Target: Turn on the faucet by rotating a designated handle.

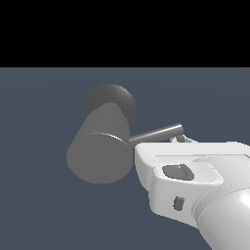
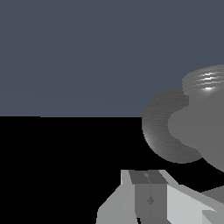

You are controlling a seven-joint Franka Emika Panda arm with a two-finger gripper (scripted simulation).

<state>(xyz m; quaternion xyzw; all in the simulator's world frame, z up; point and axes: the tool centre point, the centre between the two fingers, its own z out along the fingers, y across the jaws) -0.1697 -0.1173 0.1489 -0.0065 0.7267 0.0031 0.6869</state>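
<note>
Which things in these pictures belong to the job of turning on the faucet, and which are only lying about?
For the job:
- faucet
- handle
- gripper

Lying about:
- nothing else is visible, only the plain floor

The white robot hand (image 1: 161, 161) is just below the thin shiny grey rod's (image 1: 158, 133) inner stretch — in the wrist view, the thick grey cylinder faucet (image 2: 201, 127) is cut off at the edge.
</note>
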